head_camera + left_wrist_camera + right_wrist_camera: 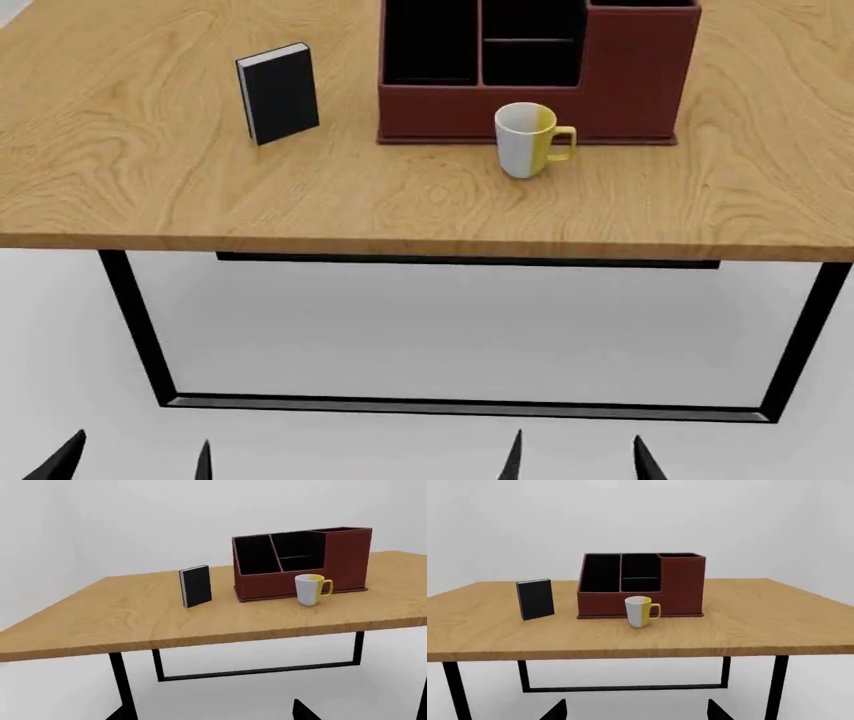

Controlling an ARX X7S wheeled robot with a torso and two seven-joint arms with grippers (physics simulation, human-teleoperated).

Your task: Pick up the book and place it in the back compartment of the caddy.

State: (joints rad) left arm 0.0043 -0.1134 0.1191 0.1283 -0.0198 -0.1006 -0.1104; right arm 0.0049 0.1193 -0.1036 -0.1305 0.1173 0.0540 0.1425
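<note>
While both grippers, left gripper [134, 458] and right gripper [577, 458], hang spread and empty, thick black hardcover book [279, 93] stands upright beside red-brown leather-look caddy [627, 85] on wooden table [400, 210].

Black, pointed fingertips [60, 458] on left hand [134, 462] and right hand [577, 460].

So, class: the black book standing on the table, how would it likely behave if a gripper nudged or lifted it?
The book stands upright on a narrow edge, apart from the caddy, so a push would probably tip it flat. Its hard-looking covers suggest it stays stiff when lifted. The matte finish probably grips reasonably, though that is a guess.
</note>
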